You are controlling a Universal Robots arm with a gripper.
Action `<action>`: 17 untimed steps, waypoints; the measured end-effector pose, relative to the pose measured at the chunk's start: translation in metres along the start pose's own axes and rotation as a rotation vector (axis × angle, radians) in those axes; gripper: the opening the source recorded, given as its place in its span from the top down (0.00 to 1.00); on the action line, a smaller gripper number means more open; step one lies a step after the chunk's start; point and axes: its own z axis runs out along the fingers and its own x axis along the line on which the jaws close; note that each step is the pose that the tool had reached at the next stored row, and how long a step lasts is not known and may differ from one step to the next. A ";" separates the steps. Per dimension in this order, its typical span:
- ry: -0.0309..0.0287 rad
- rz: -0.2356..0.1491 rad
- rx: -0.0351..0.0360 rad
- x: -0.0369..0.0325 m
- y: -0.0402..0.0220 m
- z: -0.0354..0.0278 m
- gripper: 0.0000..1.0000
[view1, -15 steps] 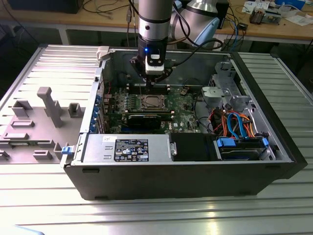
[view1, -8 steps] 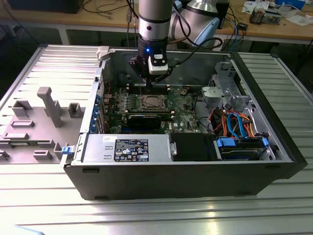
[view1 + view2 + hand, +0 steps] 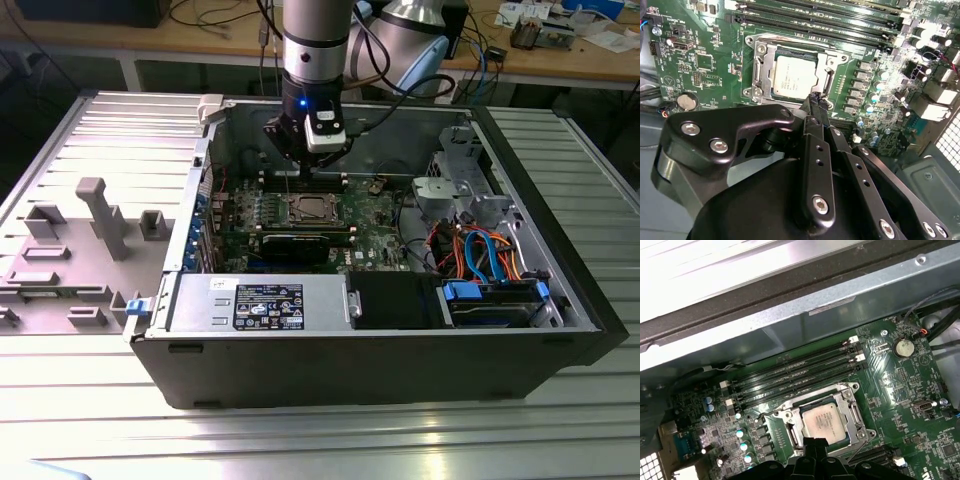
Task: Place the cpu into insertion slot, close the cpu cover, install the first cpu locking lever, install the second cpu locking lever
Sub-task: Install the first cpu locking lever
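With the computer case (image 3: 400,345) lying open on the ribbed counter (image 3: 590,420), the arm's pincer (image 3: 302,170) hangs over the cpu (image 3: 306,210) at the exterior view's centre. In the second wrist view, the chip sits in the insertion slot (image 3: 756,91), with the cpu cover (image 3: 829,70) apparently lowered to hold it down. In the first wrist view, the pincer is clenched and empty at the socket's rim, seemingly placed to press rather than grasp.

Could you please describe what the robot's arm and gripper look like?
The arm is a silver-grey tube with a black band and a glowing blue dot near the wrist, where a small white-and-black box is mounted. Black cables loop behind it. The gripper is matte black, built of flat jointed links with silver screw heads.
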 end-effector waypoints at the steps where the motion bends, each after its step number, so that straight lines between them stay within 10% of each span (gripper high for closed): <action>1: 0.0000 0.000 0.0001 0.0000 0.0000 0.0000 0.89; 17: 0.0001 -0.007 0.0001 0.0001 -0.0003 0.0000 0.89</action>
